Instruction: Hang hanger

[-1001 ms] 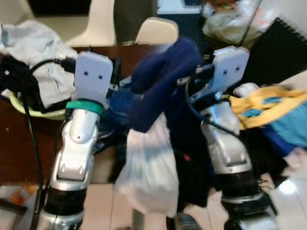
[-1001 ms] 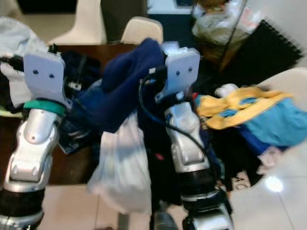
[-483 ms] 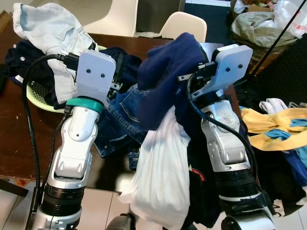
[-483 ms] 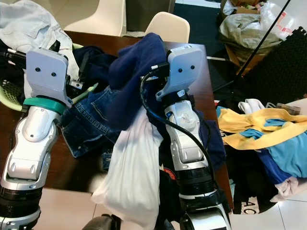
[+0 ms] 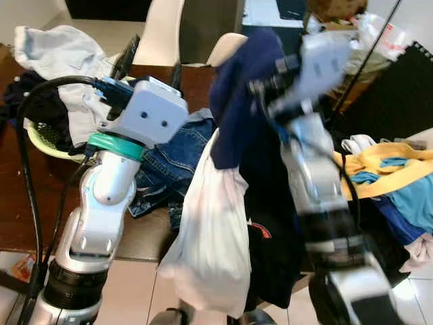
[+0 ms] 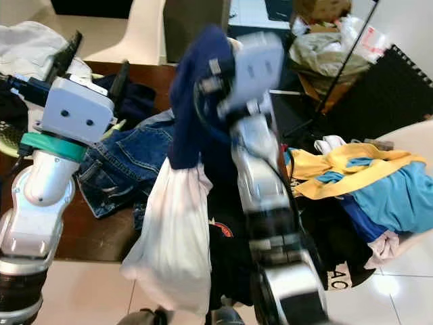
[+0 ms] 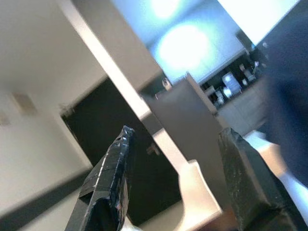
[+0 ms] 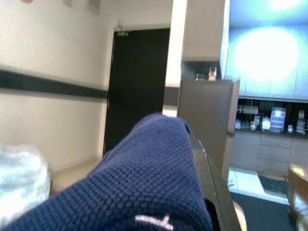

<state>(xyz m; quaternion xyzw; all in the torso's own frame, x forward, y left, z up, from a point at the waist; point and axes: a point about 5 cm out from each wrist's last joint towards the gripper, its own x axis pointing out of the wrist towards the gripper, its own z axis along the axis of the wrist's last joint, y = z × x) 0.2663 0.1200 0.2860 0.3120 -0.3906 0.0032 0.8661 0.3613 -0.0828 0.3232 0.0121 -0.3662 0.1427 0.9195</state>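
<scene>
navy knit garment (image 5: 238, 101) | draped over raised right arm | white garment (image 5: 213, 244) hanging below

The navy sweater (image 8: 144, 178) is a coarse, pebbly knit cloth, matt, with a small white stitched mark near its lower edge. The white garment (image 5: 213, 237) hanging below it looks like thin, smooth cloth with a faint sheen. The jeans (image 6: 128, 166) on the table (image 5: 20, 203) are rough blue denim with pale stitched seams. The table is dark brown wood, smooth and slightly glossy. Both arms (image 5: 101, 203) have silvery, glossy shells, the left with a matt teal band, and black rubbery cables. The left gripper's fingers (image 7: 108, 187) are black with a grainy, textured surface. The floor (image 6: 399, 284) is glossy pale tile.
</scene>
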